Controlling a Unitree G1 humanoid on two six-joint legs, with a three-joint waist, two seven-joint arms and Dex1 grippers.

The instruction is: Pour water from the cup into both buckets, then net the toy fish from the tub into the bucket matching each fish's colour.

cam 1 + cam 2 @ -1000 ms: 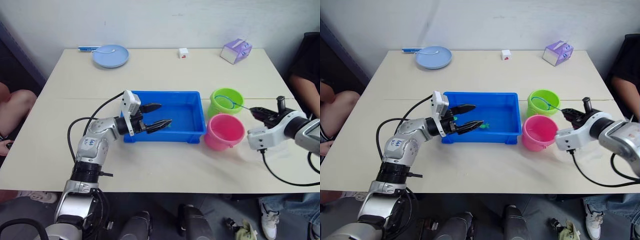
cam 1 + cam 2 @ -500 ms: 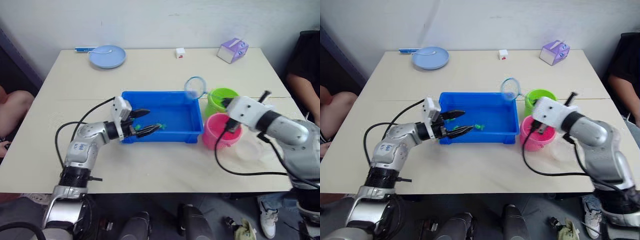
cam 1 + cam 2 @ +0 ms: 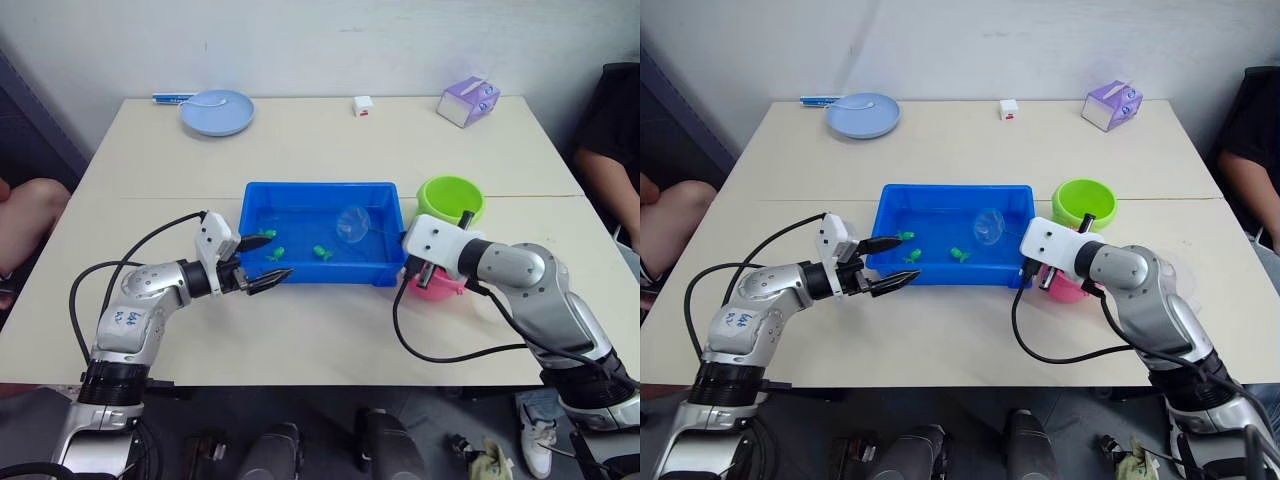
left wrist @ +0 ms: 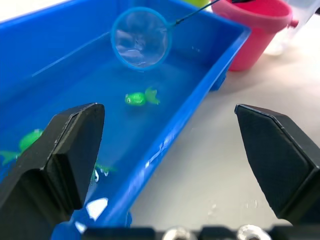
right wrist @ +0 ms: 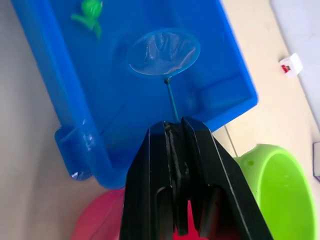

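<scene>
A: Report the near field.

B: The left gripper (image 3: 268, 258) stands at the tub's (image 3: 300, 276) near-left corner, fingers spread wide and holding nothing. The right gripper (image 5: 176, 131) is closed tight on the net's (image 5: 163, 53) thin handle, with the hoop inside the tub, right of centre.

A: Locate the targets.

B: Green toy fish (image 3: 322, 251) lie in the tub's water; the nearest one lies just left of the hoop. The pink bucket (image 3: 438, 288) sits partly behind the right arm, with the green bucket (image 3: 452, 194) beyond it.

A: What are the fault conditions?

B: The hoop looks empty. A shallow or fast sweep would likely push the fish aside rather than capture it. A tilted hoop during transfer could drop the fish short of the green bucket.
</scene>
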